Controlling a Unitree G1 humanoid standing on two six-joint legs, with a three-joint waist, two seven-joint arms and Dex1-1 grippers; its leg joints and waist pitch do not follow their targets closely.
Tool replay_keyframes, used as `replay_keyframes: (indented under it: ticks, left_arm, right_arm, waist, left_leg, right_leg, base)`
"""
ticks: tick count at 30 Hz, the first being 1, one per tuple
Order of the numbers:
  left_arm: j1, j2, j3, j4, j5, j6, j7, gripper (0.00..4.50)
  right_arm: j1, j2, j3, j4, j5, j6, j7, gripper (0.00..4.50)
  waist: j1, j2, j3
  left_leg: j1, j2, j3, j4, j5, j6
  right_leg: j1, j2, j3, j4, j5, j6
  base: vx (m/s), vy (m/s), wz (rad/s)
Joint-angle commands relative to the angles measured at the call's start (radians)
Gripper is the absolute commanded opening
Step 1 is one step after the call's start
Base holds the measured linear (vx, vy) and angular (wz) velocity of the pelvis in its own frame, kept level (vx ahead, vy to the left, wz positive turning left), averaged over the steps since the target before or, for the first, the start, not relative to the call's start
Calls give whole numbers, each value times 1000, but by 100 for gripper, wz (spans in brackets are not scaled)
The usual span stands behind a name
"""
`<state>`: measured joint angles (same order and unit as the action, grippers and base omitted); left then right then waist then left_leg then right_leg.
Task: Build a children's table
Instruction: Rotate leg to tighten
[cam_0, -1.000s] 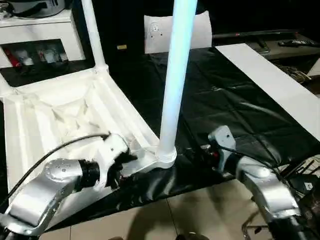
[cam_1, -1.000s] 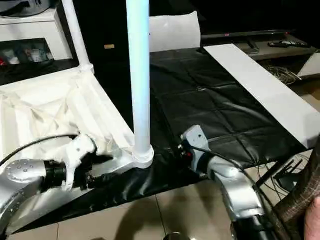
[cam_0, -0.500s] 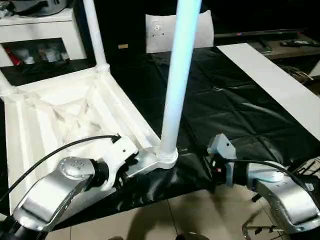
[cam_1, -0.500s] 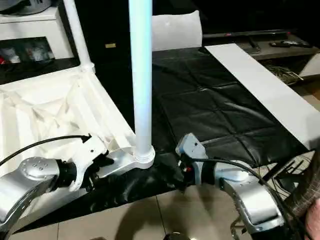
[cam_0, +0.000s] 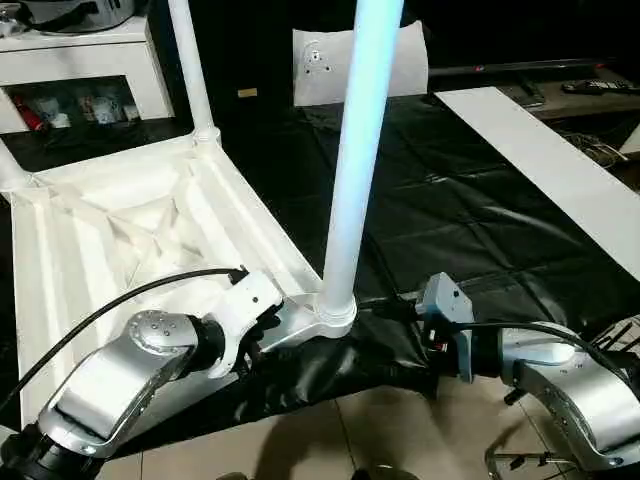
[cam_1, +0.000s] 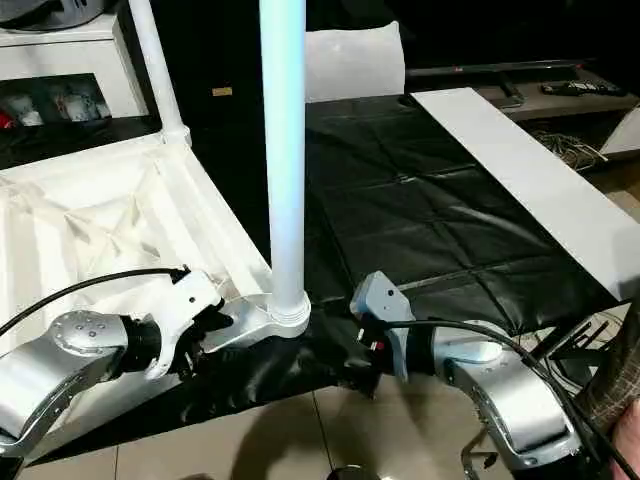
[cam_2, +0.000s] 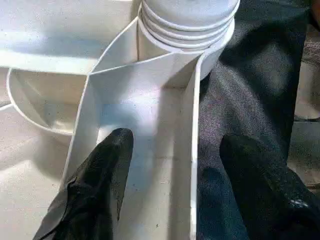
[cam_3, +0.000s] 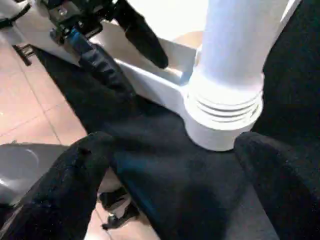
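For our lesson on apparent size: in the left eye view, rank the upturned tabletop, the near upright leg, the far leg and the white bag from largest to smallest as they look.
1. Tabletop
2. Near leg, though its nearness to the camera enlarges it
3. White bag
4. Far leg; both it and the bag are partly cut off or hidden.

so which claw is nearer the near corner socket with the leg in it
Left. The left claw straddles the tabletop rim right beside the corner socket; the right claw sits open on the black mat, slightly farther.
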<state>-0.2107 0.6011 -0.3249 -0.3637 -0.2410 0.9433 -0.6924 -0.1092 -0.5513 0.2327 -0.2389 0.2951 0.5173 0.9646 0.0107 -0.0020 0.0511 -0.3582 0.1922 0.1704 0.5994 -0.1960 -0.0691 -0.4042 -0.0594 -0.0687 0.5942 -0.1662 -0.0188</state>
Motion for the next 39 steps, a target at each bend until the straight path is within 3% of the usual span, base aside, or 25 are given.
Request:
replay_keyframes:
  ticks: [1,10,14,29,39]
  left_arm:
    - [-15,0,-8,14,5,-17,1,289]
    - [-15,82,-40,81,12,-193,-158,289]
    - [-21,91,-47,94,18,-199,-166,289]
    - [-67,100,-85,241,72,-400,-266,289]
    - [-89,91,-90,309,87,-506,-325,203]
  right_arm:
    - [7,-7,2,-40,20,9,6,450]
    - [-6,-12,1,-36,34,15,23,450]
    - [-7,-13,2,-38,39,17,24,450]
    - [-15,-22,8,-25,37,3,30,450]
    - [-14,-25,13,-4,28,-17,37,450]
  waist:
    - [6,4,-49]
    - [10,5,-50]
    - [16,8,-51]
    - [26,7,-53]
    - [26,9,-55]
  left_leg:
    - [2,24,-16,-69,-289,35]
    - [2,25,-19,-72,-289,32]
    - [5,29,-17,-74,-286,23]
    - [6,30,-16,-75,-271,18]
    - [8,31,-15,-75,-271,12]
  right_leg:
    - [36,-60,38,-101,-523,-72]
    - [35,-63,41,-101,-526,-61]
    - [36,-62,43,-94,-480,-84]
    - [41,-66,46,-90,-450,-92]
    - [44,-66,47,-85,-420,-114]
  base:
    - [0,0,0]
    - [0,0,0]
    - [0,0,0]
    - [0,0,0]
    - [0,0,0]
